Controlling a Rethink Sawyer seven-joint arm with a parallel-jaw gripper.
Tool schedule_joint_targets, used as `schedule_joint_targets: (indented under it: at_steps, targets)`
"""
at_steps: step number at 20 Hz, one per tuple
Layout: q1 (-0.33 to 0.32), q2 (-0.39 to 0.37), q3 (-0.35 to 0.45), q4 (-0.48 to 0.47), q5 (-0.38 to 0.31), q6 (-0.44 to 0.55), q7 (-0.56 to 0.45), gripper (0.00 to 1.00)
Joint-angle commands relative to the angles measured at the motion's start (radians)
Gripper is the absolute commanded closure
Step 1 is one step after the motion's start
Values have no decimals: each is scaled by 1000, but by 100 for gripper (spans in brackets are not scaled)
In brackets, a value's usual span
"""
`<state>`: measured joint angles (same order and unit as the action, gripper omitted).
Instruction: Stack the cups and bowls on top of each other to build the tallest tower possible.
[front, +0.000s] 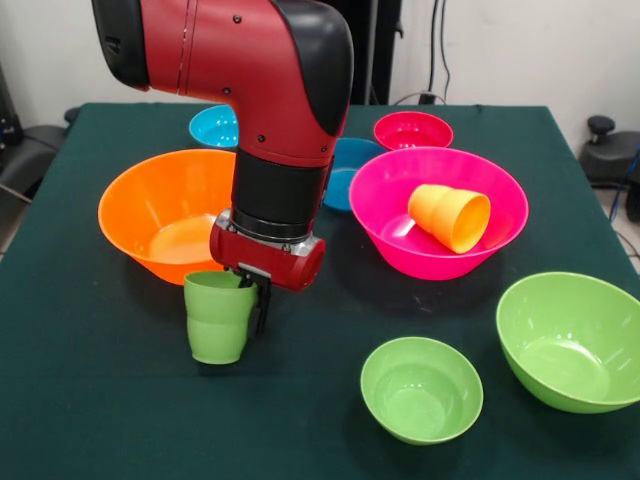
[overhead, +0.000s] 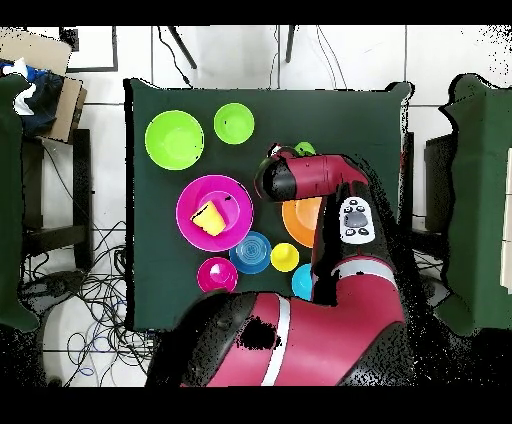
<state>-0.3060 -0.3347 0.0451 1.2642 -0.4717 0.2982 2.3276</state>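
Seven bowls show. Three are large: one orange bowl (front: 165, 212), one pink bowl (front: 440, 210) and one lime green bowl (front: 570, 340). Four are small: one lime green bowl (front: 421, 388), one light blue bowl (front: 214, 126), one darker blue bowl (front: 348, 170) and one red-pink bowl (front: 412, 130).

Three cups show: one green cup (front: 217, 318), one orange-yellow cup (front: 452, 216), and one yellow cup (overhead: 285, 257), seen only from overhead.

Arm hides much of the scene

In the front view the arm (front: 270, 90) covers part of the darker blue bowl (front: 350, 165) and part of the light blue bowl (front: 213, 126); the jaws' set around the green cup (front: 217, 320) is unclear. Overhead, the arm hides most of the orange bowl (overhead: 300, 218).
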Motion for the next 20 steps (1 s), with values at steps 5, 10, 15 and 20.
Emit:
schedule_joint_targets:
  at_steps: [5, 10, 15, 20]
  targets:
    - [18, -36, 65, 40, -58, 61, -122, 100]
    - [13, -122, 66, 125, -41, 113, -140, 100]
    - [-7, -218, 84, 221, -16, 186, -173, 100]
    - [-16, -252, 91, 258, -18, 206, -175, 100]
